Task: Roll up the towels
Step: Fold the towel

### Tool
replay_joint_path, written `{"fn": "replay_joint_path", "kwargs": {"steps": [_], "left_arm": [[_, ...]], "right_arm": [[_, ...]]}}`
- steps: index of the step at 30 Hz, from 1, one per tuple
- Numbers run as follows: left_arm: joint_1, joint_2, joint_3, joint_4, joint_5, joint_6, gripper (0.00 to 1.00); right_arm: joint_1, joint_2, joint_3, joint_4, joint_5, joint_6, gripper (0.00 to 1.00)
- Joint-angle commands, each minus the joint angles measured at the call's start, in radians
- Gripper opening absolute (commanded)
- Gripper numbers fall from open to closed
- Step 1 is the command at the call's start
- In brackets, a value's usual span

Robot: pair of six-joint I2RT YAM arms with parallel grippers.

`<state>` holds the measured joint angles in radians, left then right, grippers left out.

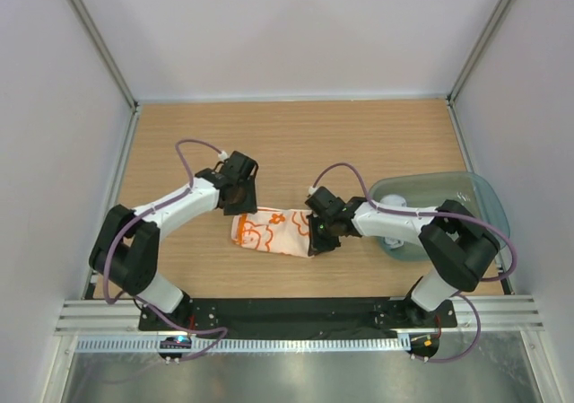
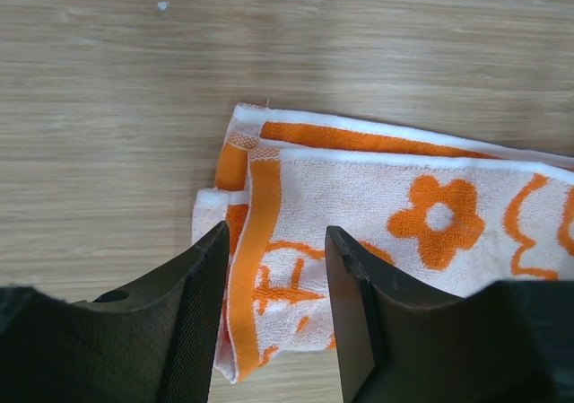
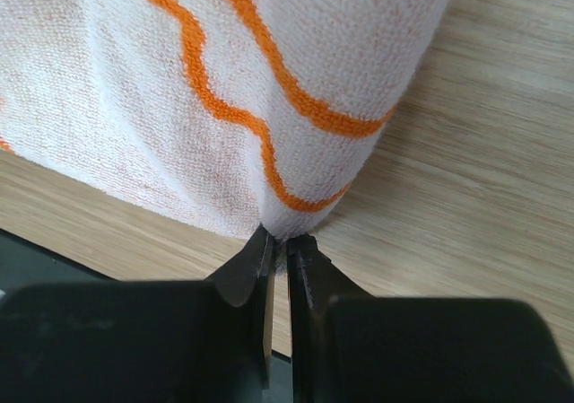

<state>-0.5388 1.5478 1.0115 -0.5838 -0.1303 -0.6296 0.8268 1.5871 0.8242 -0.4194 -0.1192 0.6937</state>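
Note:
A white towel with orange flowers and stripes [image 1: 269, 232] lies folded on the wooden table between the two arms. My left gripper [image 1: 239, 198] is open just over its left end; in the left wrist view its fingers [image 2: 202, 286] straddle the towel [image 2: 377, 205] near an orange-bordered edge without gripping it. My right gripper [image 1: 319, 238] is at the towel's right end. In the right wrist view it [image 3: 279, 246] is shut on a pinch of the towel [image 3: 269, 80], and the cloth bulges up from the jaws.
A clear blue-green plastic bowl [image 1: 484, 197] stands at the right, behind my right arm. A black strip [image 1: 296, 311] runs along the table's near edge. White walls close in the wooden table [image 1: 296, 143].

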Motion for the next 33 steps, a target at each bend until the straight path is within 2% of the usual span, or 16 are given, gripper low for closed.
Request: {"fn": "replay_joint_path", "kwargs": {"steps": [1,8,10,11,12,14,17,25,33], "left_arm": [[0.003,0.017,-0.022,0.059,0.004,-0.016,0.48],[0.003,0.067,-0.047,0.097,0.006,-0.030,0.43],[0.003,0.084,-0.047,0.108,0.008,-0.030,0.38],[0.003,0.087,-0.045,0.111,0.008,-0.028,0.34],[0.003,0.093,-0.039,0.110,0.005,-0.027,0.26],[0.002,0.094,-0.025,0.108,-0.002,-0.024,0.14],[0.003,0.075,-0.007,0.099,-0.034,-0.015,0.05],[0.005,0.043,0.004,0.117,-0.103,0.002,0.02],[0.014,0.028,-0.036,0.139,-0.167,-0.005,0.06]], "right_arm": [[0.006,0.057,-0.033,-0.033,-0.004,-0.028,0.06],[0.006,0.054,-0.040,-0.038,-0.004,-0.033,0.06],[0.006,0.056,-0.043,-0.038,-0.002,-0.033,0.06],[0.006,0.054,-0.043,-0.041,-0.003,-0.034,0.06],[0.006,0.053,-0.046,-0.041,-0.004,-0.034,0.06],[0.005,0.050,-0.051,-0.042,-0.004,-0.033,0.06],[0.006,0.047,-0.059,-0.041,-0.004,-0.029,0.06],[0.006,0.048,-0.056,-0.045,-0.002,-0.025,0.06],[0.006,0.053,-0.050,-0.052,-0.002,-0.022,0.09]]}}
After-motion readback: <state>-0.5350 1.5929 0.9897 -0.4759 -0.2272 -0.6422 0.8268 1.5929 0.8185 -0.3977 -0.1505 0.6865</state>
